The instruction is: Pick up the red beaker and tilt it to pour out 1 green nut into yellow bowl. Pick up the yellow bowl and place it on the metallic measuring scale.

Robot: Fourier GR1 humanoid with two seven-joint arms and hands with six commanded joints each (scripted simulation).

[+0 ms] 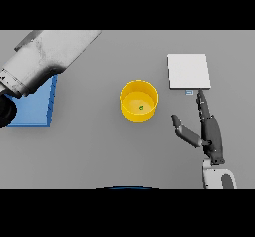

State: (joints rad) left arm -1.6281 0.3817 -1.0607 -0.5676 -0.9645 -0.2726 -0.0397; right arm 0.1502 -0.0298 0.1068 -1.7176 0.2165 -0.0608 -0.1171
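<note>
Lying in the yellow bowl (pixel 139 100), a green nut (pixel 141 107) was seen; the right hand (pixel 209 131) was held open, fingers straight, beside it; the left hand's (pixel 6 112) fingers could not be told.

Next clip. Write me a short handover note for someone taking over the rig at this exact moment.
Right hand: open, fingers straight, to the right of the yellow bowl, in front of the metallic scale, holding nothing.
Left hand: cannot tell its state; only the arm shows, over the blue tray.
Red beaker: not visible.
Done: a green nut lies in the bowl.
Left: grasp the bowl, set it on the scale.
</note>
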